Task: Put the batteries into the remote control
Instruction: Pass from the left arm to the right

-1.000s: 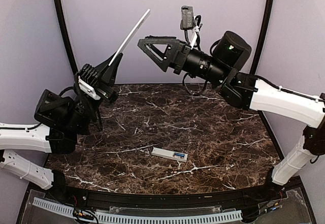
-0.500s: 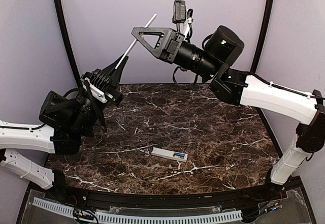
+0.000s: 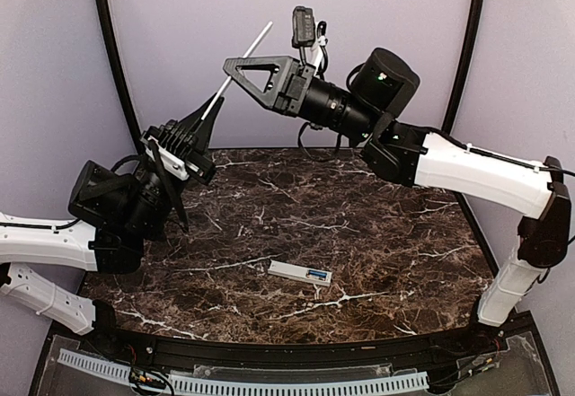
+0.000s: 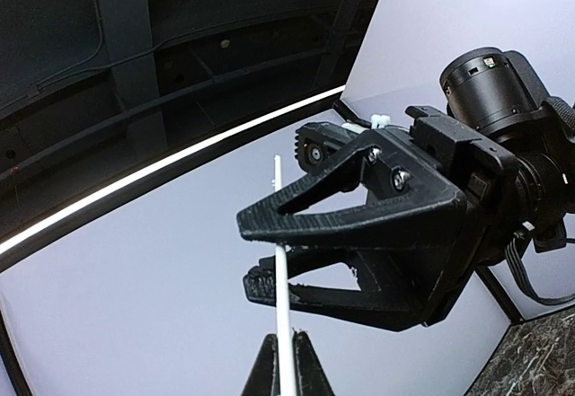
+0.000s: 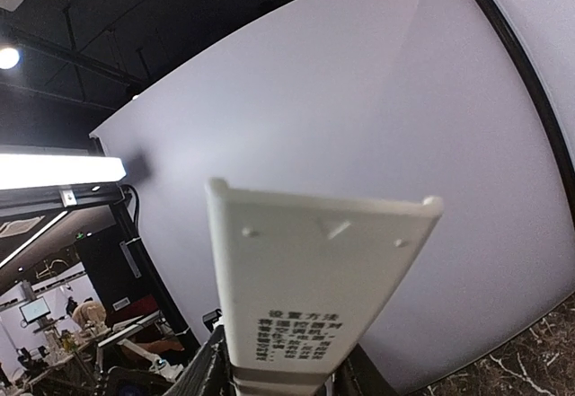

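Spanning the view from above, the dark brown marble worktop with white veins (image 3: 386, 234) carries two white-and-black arms. The right arm (image 3: 485, 176) rises from the near right corner and stretches leftward, high over the far edge. The left arm (image 3: 45, 243) comes in over the left edge and tilts up toward the far left corner.

The right gripper (image 3: 235, 71) hangs in the air above the far edge with its jaws spread. One black triangular finger sits on each long side of a thin flat white plastic cover strip (image 5: 314, 288). Whether those fingers touch the strip cannot be told. The left gripper (image 3: 202, 119) is clenched on the strip's lower end. From there the strip slants up and to the right, with small tabs at its free end and dark print on one face.

The slim white rectangular remote control (image 3: 292, 270) lies flat on the worktop close to the near edge, about midway along it, well apart from both grippers. A small blue battery (image 3: 316, 276) shows in the recess at its right end; how many cells are there is too small to tell.
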Available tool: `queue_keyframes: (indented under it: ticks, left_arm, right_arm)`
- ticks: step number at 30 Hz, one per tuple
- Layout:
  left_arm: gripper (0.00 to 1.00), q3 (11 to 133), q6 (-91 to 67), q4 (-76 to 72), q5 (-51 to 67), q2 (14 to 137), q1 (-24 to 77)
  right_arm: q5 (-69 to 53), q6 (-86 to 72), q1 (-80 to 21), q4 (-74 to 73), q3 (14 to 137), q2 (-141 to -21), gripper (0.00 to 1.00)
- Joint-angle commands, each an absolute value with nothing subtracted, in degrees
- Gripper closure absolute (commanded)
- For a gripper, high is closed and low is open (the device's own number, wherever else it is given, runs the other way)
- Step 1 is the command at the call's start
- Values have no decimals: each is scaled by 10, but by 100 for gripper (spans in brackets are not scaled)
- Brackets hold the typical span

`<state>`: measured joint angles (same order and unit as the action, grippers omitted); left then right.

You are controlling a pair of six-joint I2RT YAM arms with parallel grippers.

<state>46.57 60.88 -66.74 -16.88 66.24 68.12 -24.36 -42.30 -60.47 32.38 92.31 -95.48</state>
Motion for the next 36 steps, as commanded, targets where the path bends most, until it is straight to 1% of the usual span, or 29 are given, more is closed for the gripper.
queue_keyframes:
  ticks: [1,3,7,11,16,17,19,23,26,28,30,32,33,34,35,36]
  left_arm:
    - [100,467,613,-690,-180,654,684]
    - [100,466,613,-690,-180,654,684]
    - [100,465,614,-688,-180,654,684]
    - [100,463,616,-687,-182,655,684]
    - [99,462,617,-685,-187,656,684]
    - [93,462,616,-681,-187,655,684]
    - [87,462,613,-673,-187,652,684]
    - [80,463,606,-653,-183,648,684]
    - [78,464,602,-645,-185,649,684]
    - [75,463,597,-639,-185,650,684]
    - [68,462,590,-631,-186,648,684]
    - [54,458,576,-621,-188,642,684]
    - [50,453,570,-612,-189,638,683]
    - [43,448,553,-597,-190,630,683]
    - [40,447,544,-586,-192,617,683]
    - [33,445,520,-554,-191,609,683]
  right_arm:
    - [-262,-434,-606,326,941,-966,70]
    - [-260,-433,-606,326,940,-965,77]
    - [-257,-429,-606,325,937,-962,82]
    - [-254,-427,-605,326,933,-960,87]
    - [-249,-424,-605,326,929,-956,89]
    - [-247,-423,-605,326,927,-954,89]
    - [-244,-422,-603,328,923,-951,90]
    - [-239,-425,-601,330,916,-946,90]
    - [-234,-425,-600,332,910,-941,91]
    - [-232,-425,-599,332,908,-940,91]
    - [-230,-422,-598,328,906,-936,91]
    - [-222,-416,-594,315,905,-929,92]
    - [-217,-411,-591,306,903,-924,92]
    - [-211,-405,-588,295,899,-917,92]
    - [-206,-398,-584,280,898,-911,92]
    - [-201,-389,-578,258,898,-904,92]
